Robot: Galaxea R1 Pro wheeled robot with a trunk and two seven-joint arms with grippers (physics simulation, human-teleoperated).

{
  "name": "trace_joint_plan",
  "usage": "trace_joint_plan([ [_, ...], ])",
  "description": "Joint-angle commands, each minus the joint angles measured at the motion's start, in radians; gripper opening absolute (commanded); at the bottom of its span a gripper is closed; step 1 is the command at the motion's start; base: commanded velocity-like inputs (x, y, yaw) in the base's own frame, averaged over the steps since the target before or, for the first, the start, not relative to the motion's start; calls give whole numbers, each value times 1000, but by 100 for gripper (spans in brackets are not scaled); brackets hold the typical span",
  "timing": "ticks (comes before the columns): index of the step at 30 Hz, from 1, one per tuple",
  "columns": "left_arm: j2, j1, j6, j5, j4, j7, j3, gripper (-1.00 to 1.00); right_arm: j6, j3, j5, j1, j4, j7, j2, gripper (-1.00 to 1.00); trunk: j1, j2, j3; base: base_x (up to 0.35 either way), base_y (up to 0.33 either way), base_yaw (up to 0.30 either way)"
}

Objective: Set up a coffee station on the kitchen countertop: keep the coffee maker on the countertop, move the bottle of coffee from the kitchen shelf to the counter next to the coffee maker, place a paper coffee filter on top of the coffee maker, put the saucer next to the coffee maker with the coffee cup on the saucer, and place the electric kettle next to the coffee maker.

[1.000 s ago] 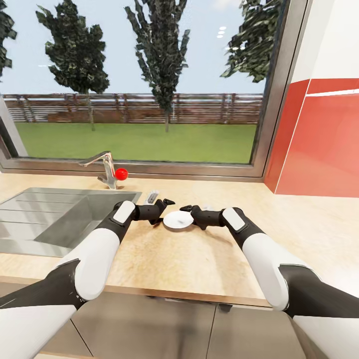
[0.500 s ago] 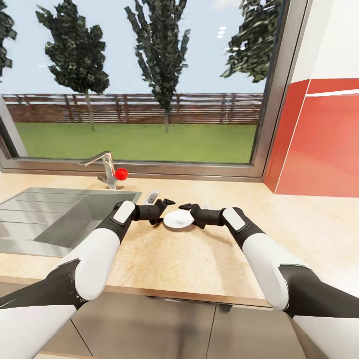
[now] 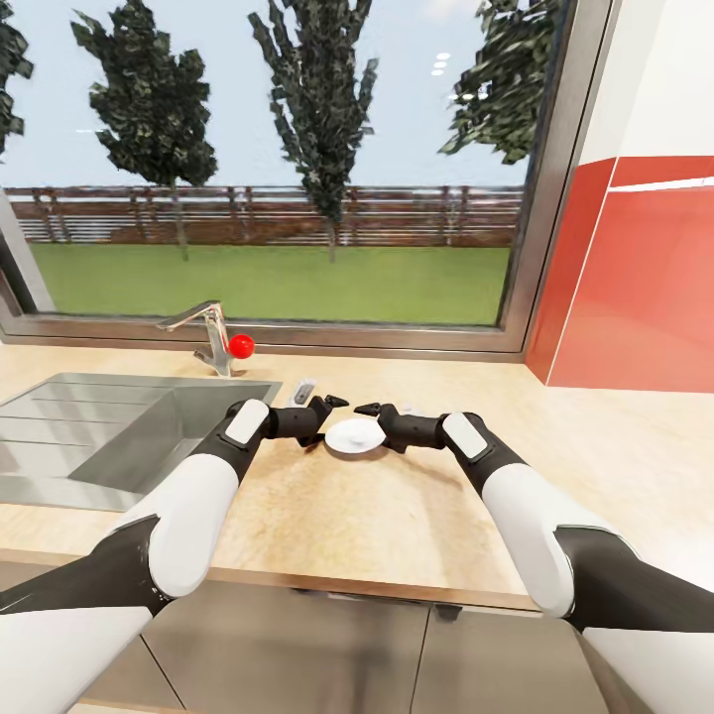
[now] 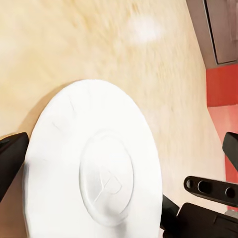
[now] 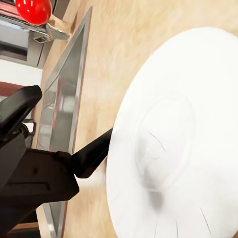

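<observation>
Kitchen scene, simulated: long pale beige wood-look countertop (image 3: 397, 516) under a wide window (image 3: 288, 159) with trees, lawn and a brown fence outside. Glossy red wall panel (image 3: 645, 278) at far right. Inset grey sink (image 3: 109, 431) at left, with a chrome tap (image 3: 203, 332) at its far edge and a small red ball-like object (image 3: 241, 346) just beside the tap. Dark grey cabinet fronts (image 3: 347, 654) below the near edge of the worktop.

Near the middle of the worktop, to the right of the sink: small round white saucer (image 3: 355, 436), between both grippers. Left gripper (image 3: 327, 416) at the saucer's left rim, fingers spread apart, one tip past the far side of the rim and one at the near side. Right gripper (image 3: 375, 424) at the saucer's right rim, fingers likewise parted, dark upper tip over the far rim. Firm hold on the plate by either gripper: cannot tell.

Left wrist view: saucer (image 4: 94, 173) seen close, showing a raised centre ring, pale worktop behind, the right gripper's dark fingers (image 4: 210, 187) just beyond its rim. Right wrist view: saucer (image 5: 173, 144) seen large, a dark finger (image 5: 91, 153) of the left gripper touching its rim, sink edge (image 5: 64, 114) beyond.
</observation>
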Motion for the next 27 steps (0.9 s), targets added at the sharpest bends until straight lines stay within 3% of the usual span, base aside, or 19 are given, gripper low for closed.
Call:
trace_joint_plan([
  [1,-1,0,6,-16,0,-2,6,100,5,-6,14,0,0,2,1,100,0,0,-1,0,0,0],
  [6,-1,0,7,-16,0,-49,6,100,5,-6,14,0,1,33,1,100,0,0,-1,0,0,0],
  [22,-1,0,7,-16,0,-55,6,100,5,-5,16,1,3,62,1,100,0,0,-1,0,0,0],
  [23,-1,0,7,-16,0,-55,6,100,5,-4,16,1,3,62,1,-100,0,0,-1,0,0,0],
  [27,-1,0,7,-16,0,-55,6,100,4,-6,16,1,3,62,1,-100,0,0,-1,0,0,0],
])
